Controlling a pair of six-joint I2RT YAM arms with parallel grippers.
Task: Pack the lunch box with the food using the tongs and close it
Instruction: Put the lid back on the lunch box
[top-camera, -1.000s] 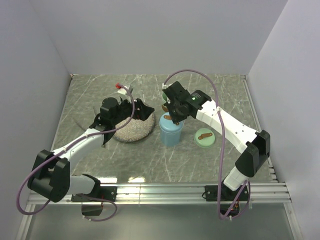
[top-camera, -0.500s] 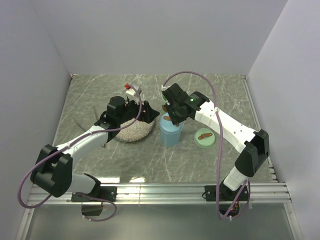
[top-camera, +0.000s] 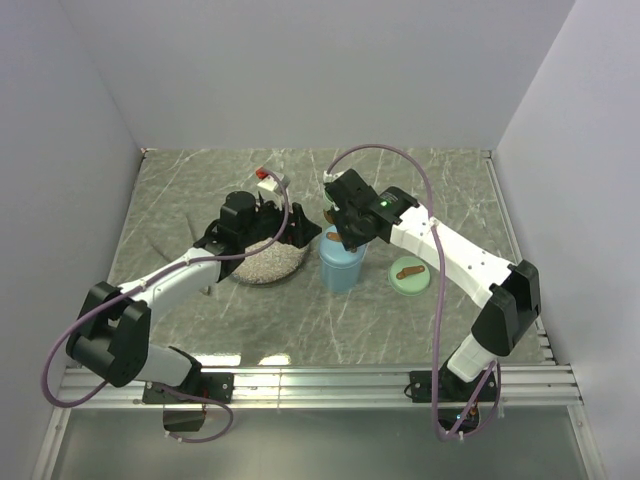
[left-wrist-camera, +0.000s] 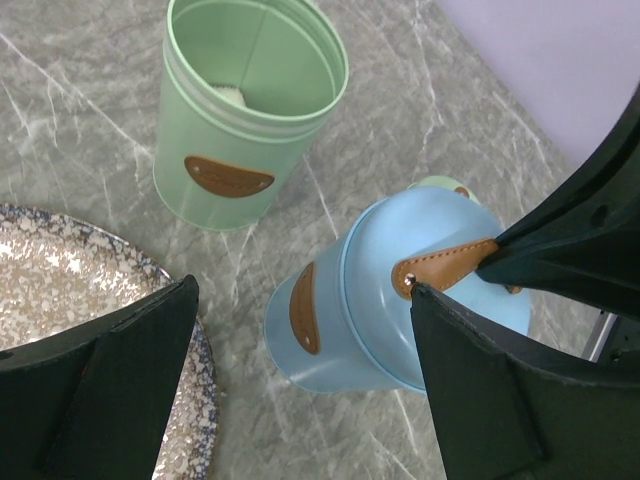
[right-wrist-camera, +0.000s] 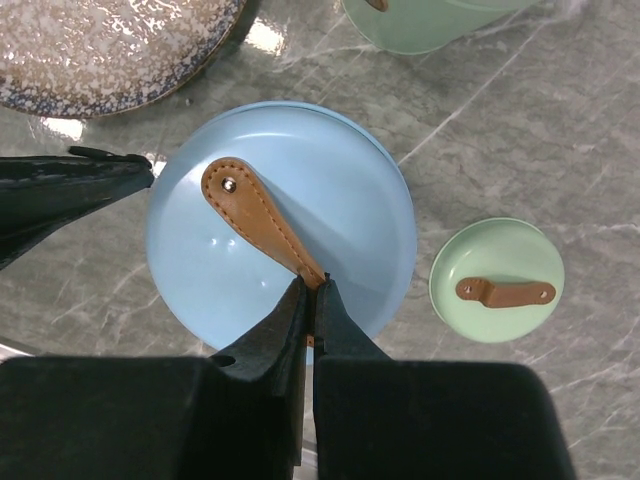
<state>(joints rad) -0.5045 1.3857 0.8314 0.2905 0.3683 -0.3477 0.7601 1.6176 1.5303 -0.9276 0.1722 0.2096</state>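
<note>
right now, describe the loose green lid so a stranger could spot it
On the grey marbled table, find the tall blue tin at the middle. Right of it, on the right arm's side, a small mint-green lid lies flat. It is the only loose lid, a low disc with a brown strap on top; the green tin behind stands tall and open.

1. The left arm (top-camera: 170, 280) stretches from its base at the near left of the desk, forward and toward the middle, lying low.
2. The left claw (left-wrist-camera: 303, 290) points right, nearly level, with its jaws spread wide and nothing between them.
3. The right arm (top-camera: 460, 255) rises from its base at the near right, folds at the elbow and reaches forward and left.
4. The right claw (right-wrist-camera: 310, 285) points down at a slant, its jaws pressed together on a brown strap handle (right-wrist-camera: 258, 215).
5. The two claws hang near each other without touching.
</note>
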